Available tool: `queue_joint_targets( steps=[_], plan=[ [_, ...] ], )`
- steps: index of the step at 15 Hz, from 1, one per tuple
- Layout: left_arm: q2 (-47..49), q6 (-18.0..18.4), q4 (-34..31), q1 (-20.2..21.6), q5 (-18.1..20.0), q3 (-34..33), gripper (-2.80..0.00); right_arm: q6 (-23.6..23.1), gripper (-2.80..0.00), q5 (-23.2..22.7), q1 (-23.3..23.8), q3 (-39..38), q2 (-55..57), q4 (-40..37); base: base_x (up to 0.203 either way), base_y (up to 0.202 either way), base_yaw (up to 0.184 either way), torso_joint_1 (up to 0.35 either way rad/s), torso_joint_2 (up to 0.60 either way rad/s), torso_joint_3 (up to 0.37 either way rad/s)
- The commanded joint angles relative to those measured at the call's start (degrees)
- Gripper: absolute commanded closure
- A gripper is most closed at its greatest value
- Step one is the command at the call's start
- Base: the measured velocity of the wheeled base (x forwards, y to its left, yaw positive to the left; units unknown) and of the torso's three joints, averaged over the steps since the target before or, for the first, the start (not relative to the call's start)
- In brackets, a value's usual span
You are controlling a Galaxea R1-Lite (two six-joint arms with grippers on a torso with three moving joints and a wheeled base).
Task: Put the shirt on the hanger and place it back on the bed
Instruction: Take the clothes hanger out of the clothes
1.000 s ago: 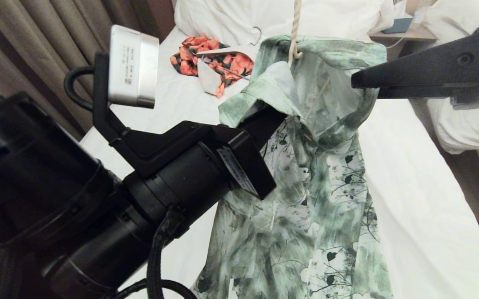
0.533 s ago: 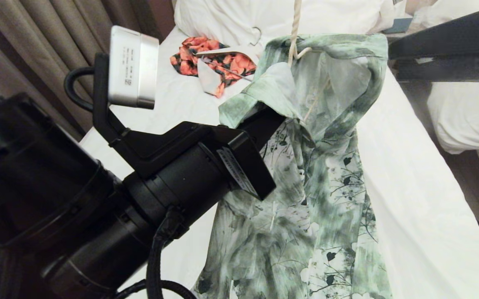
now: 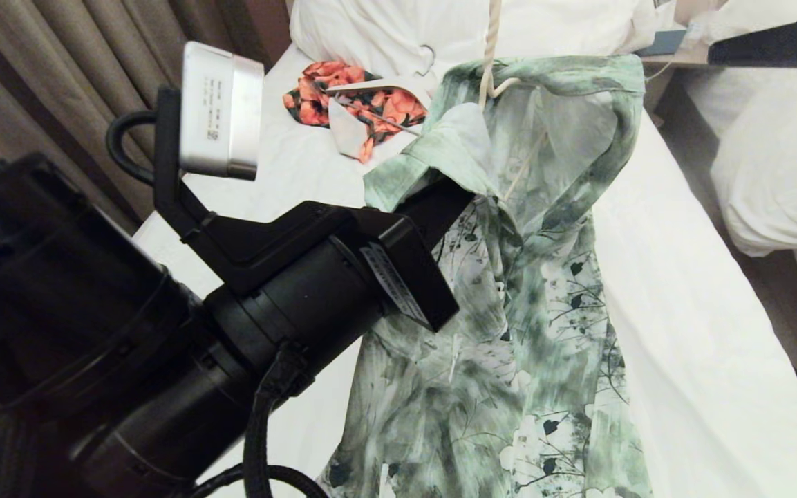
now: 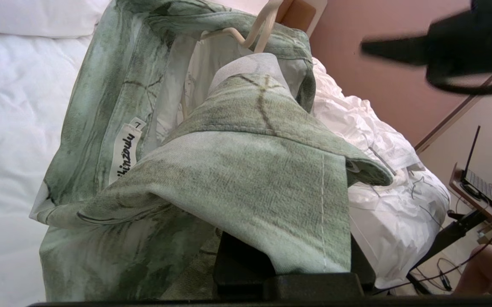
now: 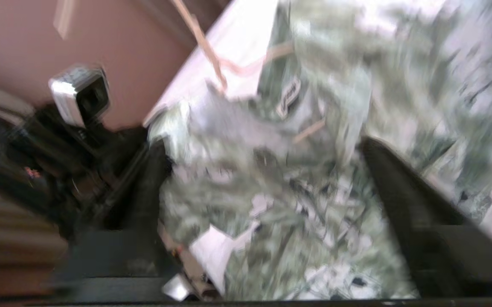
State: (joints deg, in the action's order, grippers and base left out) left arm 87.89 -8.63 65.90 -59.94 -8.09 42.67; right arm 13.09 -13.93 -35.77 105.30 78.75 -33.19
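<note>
The green and white floral shirt (image 3: 543,311) hangs over the bed (image 3: 688,325) on the cream wire hanger (image 3: 489,55), whose twisted neck runs up out of view. My left gripper (image 3: 450,197) is tucked under the collar by the front placket, shut on the shirt (image 4: 250,170); the collar drapes over its fingers. My right gripper (image 5: 260,145) stands open, apart from the shirt (image 5: 314,192), with nothing between its fingers. In the head view only a dark part of the right arm (image 3: 778,48) shows at the top right.
An orange-red floral garment (image 3: 357,100) with a flat white hanger (image 3: 377,86) lies near the pillows. Another white bed (image 3: 778,180) stands to the right across a narrow aisle. Curtains (image 3: 59,83) hang on the left. A laptop (image 4: 480,183) is beyond.
My right gripper has drawn back from the shirt's right shoulder, up and to the right, and now stands open. The shoulder fabric has settled. The left gripper has kept still.
</note>
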Motion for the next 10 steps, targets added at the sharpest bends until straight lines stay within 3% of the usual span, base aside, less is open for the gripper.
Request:
queue_joint_targets(
  steps=[1,4,7,9,10],
  plan=[
    [0.26,-0.04,0.34,-0.09,-0.08,-0.01,0.00,0.09,0.00,0.25,-0.18,4.17,2.02,-1.31,0.000,0.000,0.000,0.000,0.00,0.000],
    [0.26,0.01,-0.16,-0.19,-0.33,1.01,0.00,-0.12,0.00,0.82,-0.46,8.14,5.82,-4.79,0.000,0.000,0.000,0.000,0.00,0.000],
    [0.44,0.01,-0.19,-0.18,-0.26,1.01,0.00,-0.21,0.00,1.09,-3.50,8.16,8.13,-2.94,0.000,0.000,0.000,0.000,0.00,0.000],
    [0.44,0.01,-0.25,-0.18,-0.26,1.01,0.00,-1.57,0.00,5.27,-6.83,8.16,8.53,-2.15,0.000,0.000,0.000,0.000,0.00,0.000],
    [0.53,0.01,-0.25,-0.26,-0.26,1.01,0.00,-3.19,-2.80,7.60,-8.05,8.16,8.86,-1.52,0.000,0.000,0.000,0.000,0.00,0.000]
  ],
)
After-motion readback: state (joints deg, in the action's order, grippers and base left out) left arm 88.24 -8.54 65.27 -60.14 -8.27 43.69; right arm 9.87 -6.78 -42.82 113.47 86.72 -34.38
